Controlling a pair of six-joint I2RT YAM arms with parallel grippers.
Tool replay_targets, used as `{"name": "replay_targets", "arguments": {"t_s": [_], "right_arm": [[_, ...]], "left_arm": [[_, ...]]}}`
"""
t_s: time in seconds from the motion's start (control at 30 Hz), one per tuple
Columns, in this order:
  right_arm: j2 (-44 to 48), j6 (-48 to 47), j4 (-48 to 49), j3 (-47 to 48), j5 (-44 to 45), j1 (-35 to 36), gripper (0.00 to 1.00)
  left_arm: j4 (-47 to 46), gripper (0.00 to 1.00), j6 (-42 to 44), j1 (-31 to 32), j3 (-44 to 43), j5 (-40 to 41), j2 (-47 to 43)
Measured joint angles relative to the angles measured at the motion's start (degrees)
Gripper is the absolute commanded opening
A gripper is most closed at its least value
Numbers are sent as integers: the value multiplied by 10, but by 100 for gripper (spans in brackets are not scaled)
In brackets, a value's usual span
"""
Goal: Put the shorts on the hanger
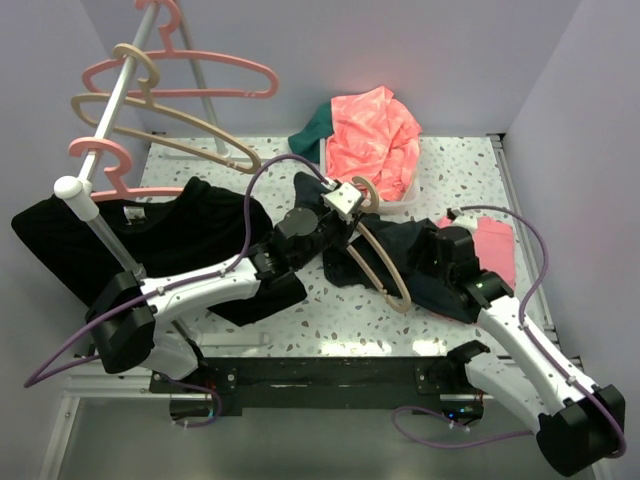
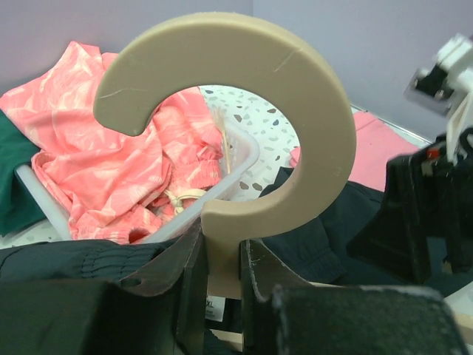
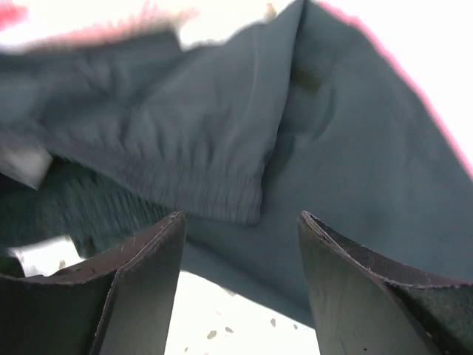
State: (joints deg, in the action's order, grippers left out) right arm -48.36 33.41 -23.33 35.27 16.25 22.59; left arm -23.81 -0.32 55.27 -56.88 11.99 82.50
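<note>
My left gripper is shut on the neck of a beige hanger, just below its hook. The hanger's arms slope down over the dark navy shorts, which lie bunched on the table at centre right. My right gripper is open, low over the near edge of the shorts, with cloth in front of both fingers and nothing between them. A white size label shows behind the left jaws.
A white bin holds a salmon-pink garment and a green cloth at the back. A black T-shirt hangs at left. A rack pole carries pink and beige hangers. A pink cloth lies at right.
</note>
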Motion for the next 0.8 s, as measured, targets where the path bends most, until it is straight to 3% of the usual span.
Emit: {"name": "replay_targets", "arguments": {"t_s": [0.23,0.37,0.8], "right_arm": [[10,12,57,-103,-58,0,54],[5,13,107,-129,-71,0,44],[-54,15,159,-138,-65,0,40]], "left_arm": [[-23,0,0,0,15,3,-7],[-28,0,0,0,15,4,-7],[-32,0,0,0,15,5,-7]]}}
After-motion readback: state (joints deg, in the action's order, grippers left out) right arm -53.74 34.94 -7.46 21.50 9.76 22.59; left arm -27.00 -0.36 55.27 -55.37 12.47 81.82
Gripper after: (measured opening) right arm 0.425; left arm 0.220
